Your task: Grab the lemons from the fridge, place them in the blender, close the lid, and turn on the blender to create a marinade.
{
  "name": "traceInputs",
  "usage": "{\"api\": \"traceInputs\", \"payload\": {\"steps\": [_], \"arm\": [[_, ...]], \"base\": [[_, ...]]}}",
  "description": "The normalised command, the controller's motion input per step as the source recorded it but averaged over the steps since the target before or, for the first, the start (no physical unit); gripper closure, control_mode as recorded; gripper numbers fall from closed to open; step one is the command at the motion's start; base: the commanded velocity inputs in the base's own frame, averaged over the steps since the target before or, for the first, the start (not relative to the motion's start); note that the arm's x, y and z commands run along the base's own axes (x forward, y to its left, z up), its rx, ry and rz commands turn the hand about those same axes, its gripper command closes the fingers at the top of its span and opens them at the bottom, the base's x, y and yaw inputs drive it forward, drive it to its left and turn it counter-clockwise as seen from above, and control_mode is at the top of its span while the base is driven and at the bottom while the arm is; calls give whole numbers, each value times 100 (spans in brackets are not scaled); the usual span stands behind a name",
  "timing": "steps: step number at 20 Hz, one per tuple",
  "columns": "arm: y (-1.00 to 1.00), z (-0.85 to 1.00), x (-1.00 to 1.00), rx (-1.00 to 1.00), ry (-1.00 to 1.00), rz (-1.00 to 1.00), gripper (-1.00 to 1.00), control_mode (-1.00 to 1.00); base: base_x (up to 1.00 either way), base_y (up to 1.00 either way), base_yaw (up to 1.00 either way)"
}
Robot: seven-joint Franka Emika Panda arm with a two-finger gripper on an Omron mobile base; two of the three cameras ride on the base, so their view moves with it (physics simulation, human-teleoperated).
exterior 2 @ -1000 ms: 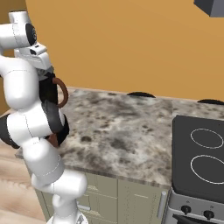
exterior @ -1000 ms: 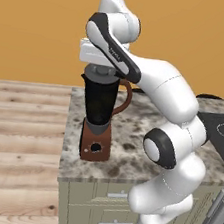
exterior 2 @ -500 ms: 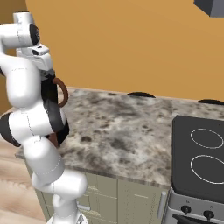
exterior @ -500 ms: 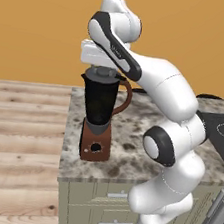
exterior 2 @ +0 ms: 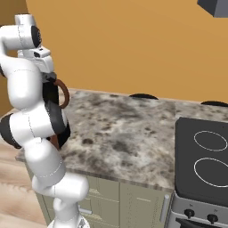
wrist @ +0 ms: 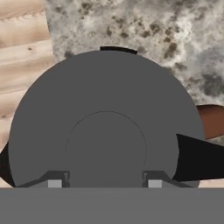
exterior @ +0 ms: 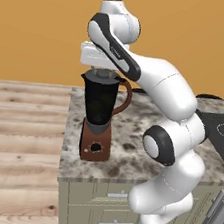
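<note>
The black blender (exterior: 100,102) stands on its brown base near the left end of the counter, its curved brown handle (exterior 2: 62,92) pointing right. The dark grey lid (exterior: 104,74) lies level across the jar's top. My gripper (exterior: 104,69) points straight down over it, shut on the lid. In the hand view the lid (wrist: 105,118) spreads wide, and my gripper (wrist: 101,183) has a fingertip against each side of the raised centre knob. The lemons are hidden. The fridge is out of view.
The speckled stone counter (exterior 2: 124,129) runs right to a black cooktop (exterior 2: 205,156). The counter's left edge drops to a wooden floor (exterior: 22,121). Drawers (exterior: 105,209) sit below. An orange wall stands behind.
The hand with the lid has sunk very slightly onto the jar; the rest is unchanged.
</note>
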Motion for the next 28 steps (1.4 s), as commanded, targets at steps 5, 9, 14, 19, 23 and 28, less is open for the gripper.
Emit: {"api": "traceInputs", "payload": {"steps": [5, 9, 14, 19, 23, 28], "arm": [[0, -12, 0, 0, -2, 0, 100, -100], [0, -1, 0, 0, -4, 0, -100, -100], [0, 8, 0, 2, -3, 0, -100, -100], [0, 22, 0, 0, -3, 0, -100, -100], [0, 24, -3, 0, -2, 0, -100, -100], [-9, 5, -76, 0, -8, 0, -100, -100]], "base": [[0, 0, 0], [0, 0, 0], [0, 0, 0], [0, 0, 0], [0, 0, 0], [0, 0, 0]]}}
